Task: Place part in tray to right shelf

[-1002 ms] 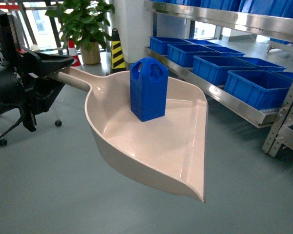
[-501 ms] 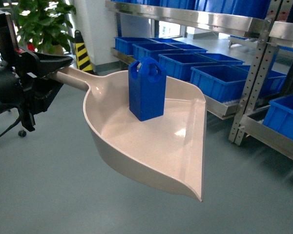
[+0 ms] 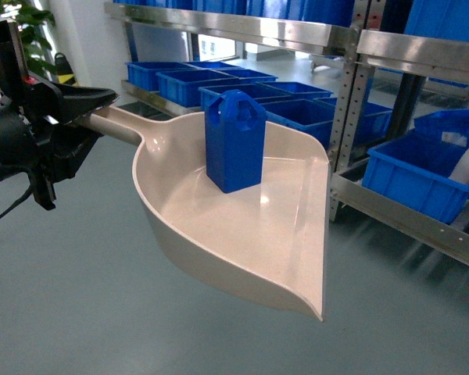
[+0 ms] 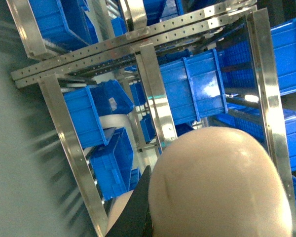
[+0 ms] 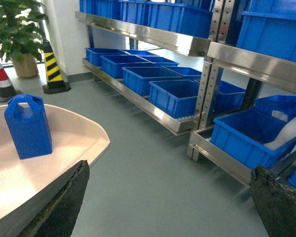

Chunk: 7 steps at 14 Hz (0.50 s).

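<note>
Part (image 3: 235, 142): stands upright in tray (image 3: 242, 234), toward its handle end. Your left gripper (image 3: 66, 109) clamps the handle; right gripper (image 5: 167, 207) spread, empty. Right shelf (image 3: 406, 215) lies beyond the tray's open lip, so you lead lip-first.

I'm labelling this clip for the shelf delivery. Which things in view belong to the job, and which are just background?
Belongs to the job:
- part, standing upright in the tray
- tray, its handle gripped by the left end effector
- right shelf

Just background:
- blue crates on the racks
- potted plant
- striped cone
</note>
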Available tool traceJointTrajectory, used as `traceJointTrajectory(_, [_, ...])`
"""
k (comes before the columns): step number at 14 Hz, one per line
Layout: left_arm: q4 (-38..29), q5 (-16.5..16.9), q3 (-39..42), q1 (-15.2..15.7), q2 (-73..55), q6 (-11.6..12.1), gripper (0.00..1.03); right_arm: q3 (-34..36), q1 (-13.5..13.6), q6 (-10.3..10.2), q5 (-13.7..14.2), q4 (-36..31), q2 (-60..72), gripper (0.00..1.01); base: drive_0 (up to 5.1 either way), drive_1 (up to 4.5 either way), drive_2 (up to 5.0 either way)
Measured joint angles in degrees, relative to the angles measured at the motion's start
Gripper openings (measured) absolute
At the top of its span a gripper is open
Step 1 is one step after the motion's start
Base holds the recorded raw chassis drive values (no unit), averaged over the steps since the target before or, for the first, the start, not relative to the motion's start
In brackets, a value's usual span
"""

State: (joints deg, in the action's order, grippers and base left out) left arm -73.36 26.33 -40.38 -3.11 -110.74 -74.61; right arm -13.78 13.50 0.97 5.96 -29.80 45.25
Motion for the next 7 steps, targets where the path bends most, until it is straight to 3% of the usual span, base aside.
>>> traceJointTrajectory(7, [0.0, 0.1, 0.0, -0.1, 0.0, 0.0, 0.16, 0.0, 0.0, 0.0, 0.0, 0.0, 0.0, 0.98, -1.6, -1.57, -1.6])
